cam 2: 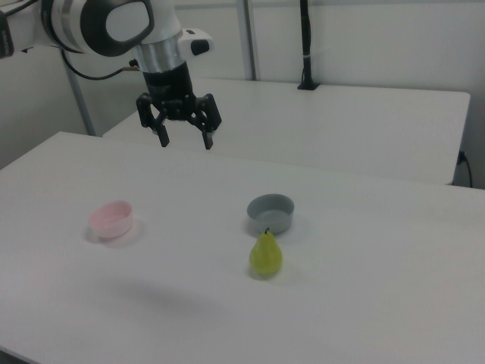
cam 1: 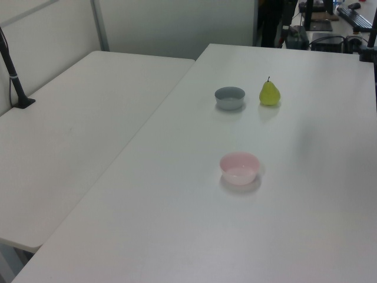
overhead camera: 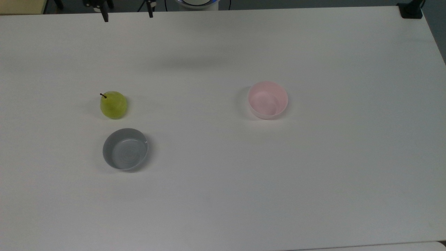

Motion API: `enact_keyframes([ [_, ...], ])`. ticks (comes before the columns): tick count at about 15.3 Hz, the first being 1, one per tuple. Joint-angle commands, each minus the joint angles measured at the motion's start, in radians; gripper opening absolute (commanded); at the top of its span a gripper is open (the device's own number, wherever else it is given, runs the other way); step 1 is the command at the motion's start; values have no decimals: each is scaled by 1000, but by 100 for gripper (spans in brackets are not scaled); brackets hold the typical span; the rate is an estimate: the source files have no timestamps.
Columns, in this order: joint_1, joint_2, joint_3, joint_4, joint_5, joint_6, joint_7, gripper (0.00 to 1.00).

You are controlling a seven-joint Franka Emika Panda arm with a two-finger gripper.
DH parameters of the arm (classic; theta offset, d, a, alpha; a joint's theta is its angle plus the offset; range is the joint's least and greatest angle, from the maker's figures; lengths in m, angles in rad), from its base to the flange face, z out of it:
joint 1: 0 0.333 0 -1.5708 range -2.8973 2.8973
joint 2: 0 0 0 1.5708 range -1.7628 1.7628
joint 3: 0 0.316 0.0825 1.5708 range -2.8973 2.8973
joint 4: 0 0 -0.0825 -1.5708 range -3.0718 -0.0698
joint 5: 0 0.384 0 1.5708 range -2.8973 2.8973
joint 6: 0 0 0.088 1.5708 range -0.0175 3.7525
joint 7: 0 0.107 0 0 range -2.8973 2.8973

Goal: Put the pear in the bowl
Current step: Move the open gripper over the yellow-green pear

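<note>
The yellow-green pear stands upright on the white table, dark stem up; it also shows in the left view and the right view. The pale pink bowl sits empty well to the top view's right of the pear, also seen at bowl and bowl. My gripper hangs high above the table, open and empty, fingers pointing down. In the top view its fingertips show at the top edge, far from the pear.
A grey bowl stands empty just below the pear in the top view, grey bowl behind it in the right view. A second white table adjoins at the left view's left. A black post stands behind.
</note>
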Motion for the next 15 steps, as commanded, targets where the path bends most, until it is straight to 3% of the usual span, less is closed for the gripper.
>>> enact_keyframes([
  [1,-19,-10,-4,-4,-12,-3,-118,100],
  [5,-76,1,-10,-16,-26,-23,-136,100],
  [8,-110,39,-10,-34,-26,-11,-227,100],
  [15,-143,151,-10,-76,-26,146,-233,100],
])
